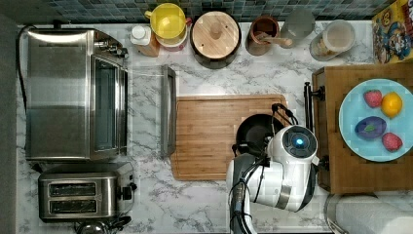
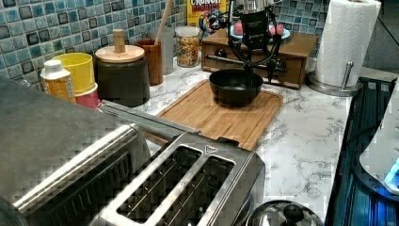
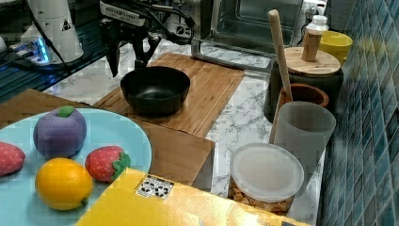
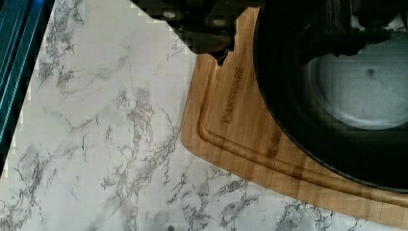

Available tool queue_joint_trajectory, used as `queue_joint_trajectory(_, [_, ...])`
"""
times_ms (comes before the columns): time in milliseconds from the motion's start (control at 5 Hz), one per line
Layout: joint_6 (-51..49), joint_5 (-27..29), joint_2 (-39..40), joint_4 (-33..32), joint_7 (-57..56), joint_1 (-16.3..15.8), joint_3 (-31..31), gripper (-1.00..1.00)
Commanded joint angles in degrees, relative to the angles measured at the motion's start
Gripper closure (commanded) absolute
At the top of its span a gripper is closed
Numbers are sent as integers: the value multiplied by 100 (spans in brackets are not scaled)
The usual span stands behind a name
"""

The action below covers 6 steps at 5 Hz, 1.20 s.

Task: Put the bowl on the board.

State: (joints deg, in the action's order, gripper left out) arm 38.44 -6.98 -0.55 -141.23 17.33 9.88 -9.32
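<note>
The black bowl (image 1: 253,131) (image 2: 235,86) (image 3: 155,89) rests on the light-brown wooden board (image 1: 207,136) (image 2: 221,117) (image 3: 207,89), at the end toward the top view's right. My gripper (image 3: 127,66) (image 2: 259,71) hangs at the bowl's rim on the side toward the top view's bottom. It is open, with one finger (image 3: 139,59) by the rim and the other finger (image 3: 114,66) outside the bowl. In the wrist view the bowl (image 4: 356,96) sits over the board's corner (image 4: 231,120), and nothing is held.
A dark wooden tray (image 1: 341,165) carrying a light blue plate (image 1: 375,119) of fruit sits just beyond the board. A toaster oven (image 1: 73,114) with its door (image 1: 168,112) open borders the board's other end. Canisters (image 1: 215,34) line the back wall, and a paper towel roll (image 2: 346,42) stands nearby.
</note>
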Motion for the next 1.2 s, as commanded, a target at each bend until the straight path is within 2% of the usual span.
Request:
queue_joint_trajectory(200, [-55,310,-60,798,-269,-52,-5,0])
queue_joint_trajectory(1200, [-55,312,-59,797,-271,30,77,0])
